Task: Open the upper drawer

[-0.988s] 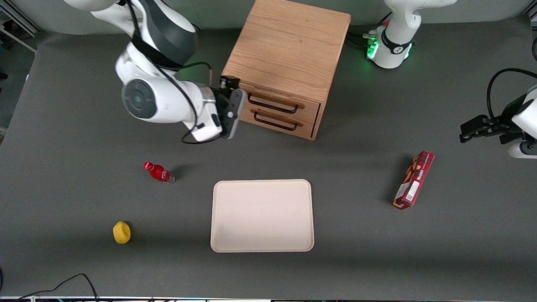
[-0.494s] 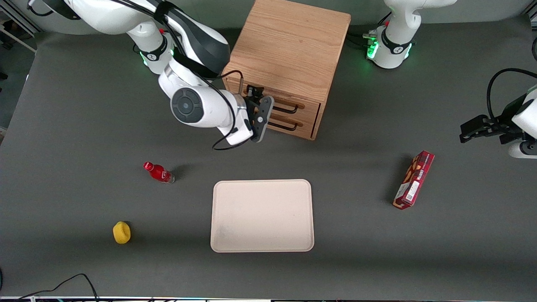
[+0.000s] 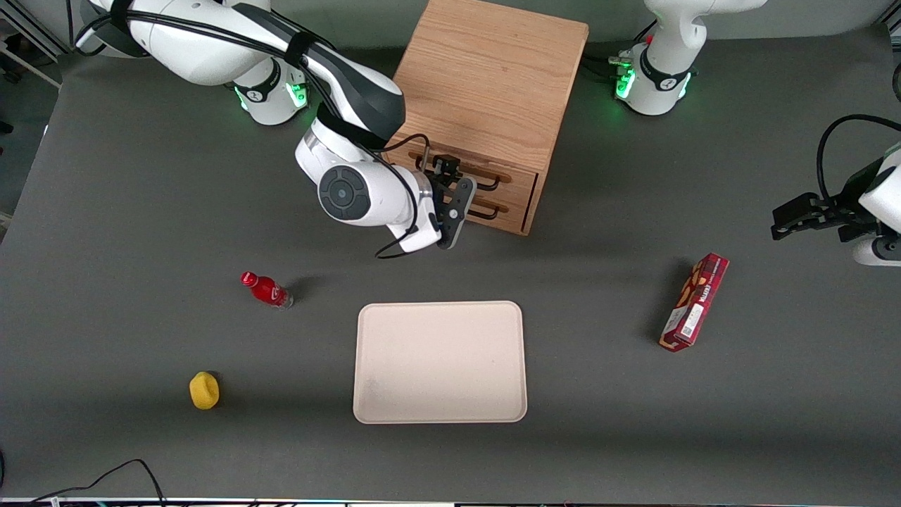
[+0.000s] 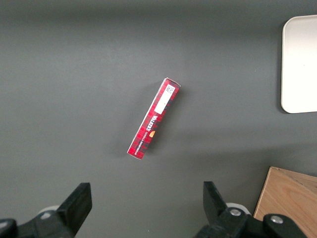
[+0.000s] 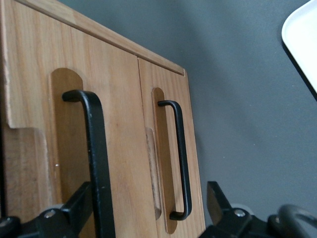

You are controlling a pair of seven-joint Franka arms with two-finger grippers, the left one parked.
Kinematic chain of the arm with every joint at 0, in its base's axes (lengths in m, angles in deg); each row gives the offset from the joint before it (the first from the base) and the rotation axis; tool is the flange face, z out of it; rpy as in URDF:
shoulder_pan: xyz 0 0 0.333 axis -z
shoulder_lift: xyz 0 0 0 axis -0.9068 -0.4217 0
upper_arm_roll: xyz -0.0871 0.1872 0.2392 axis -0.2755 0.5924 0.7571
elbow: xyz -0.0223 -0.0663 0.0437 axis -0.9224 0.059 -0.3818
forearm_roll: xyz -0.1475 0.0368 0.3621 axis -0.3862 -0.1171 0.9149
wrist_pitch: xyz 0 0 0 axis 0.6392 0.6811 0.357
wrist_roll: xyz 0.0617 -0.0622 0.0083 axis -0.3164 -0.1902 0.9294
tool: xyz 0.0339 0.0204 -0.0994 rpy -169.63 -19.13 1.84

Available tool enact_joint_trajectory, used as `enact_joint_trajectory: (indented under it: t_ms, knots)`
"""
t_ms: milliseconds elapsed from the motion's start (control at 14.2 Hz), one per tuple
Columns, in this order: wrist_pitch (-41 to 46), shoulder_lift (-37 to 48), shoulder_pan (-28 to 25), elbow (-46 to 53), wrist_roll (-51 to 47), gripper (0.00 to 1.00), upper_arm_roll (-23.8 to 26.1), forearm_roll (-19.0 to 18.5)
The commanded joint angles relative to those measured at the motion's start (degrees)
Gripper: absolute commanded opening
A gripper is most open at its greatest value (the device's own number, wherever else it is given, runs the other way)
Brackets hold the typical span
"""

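A light oak cabinet [image 3: 493, 77] holds two shut drawers with black wire handles. The upper drawer [image 3: 519, 182] has its handle [image 5: 95, 148] close in front of my gripper [image 5: 148, 203]. That handle runs between the two spread fingers, close beside one finger [image 5: 79, 208]. The lower drawer [image 3: 512, 211] and its handle [image 5: 179, 158] lie nearer the table. In the front view my gripper [image 3: 459, 193] hangs open in front of the drawer fronts and covers much of both handles. It holds nothing.
A cream tray [image 3: 440, 362] lies nearer the front camera than the cabinet. A red bottle [image 3: 266, 289] and a yellow object [image 3: 204, 391] lie toward the working arm's end. A red box [image 3: 695, 301] lies toward the parked arm's end.
My arm has swung from beside the cabinet's corner to in front of the drawer fronts. The gripper now covers the handles. The drawers have not moved.
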Motion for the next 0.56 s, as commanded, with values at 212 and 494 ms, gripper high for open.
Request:
enact_joint_trajectory:
  t_ms: [212, 494]
  knots:
    - [-1.0, -4.0, 0.2, 4.2, -2.1, 1.0, 0.3, -5.1]
    - [0.6, -6.5, 0.3, 9.2, -1.9, 1.0, -1.3, -7.2]
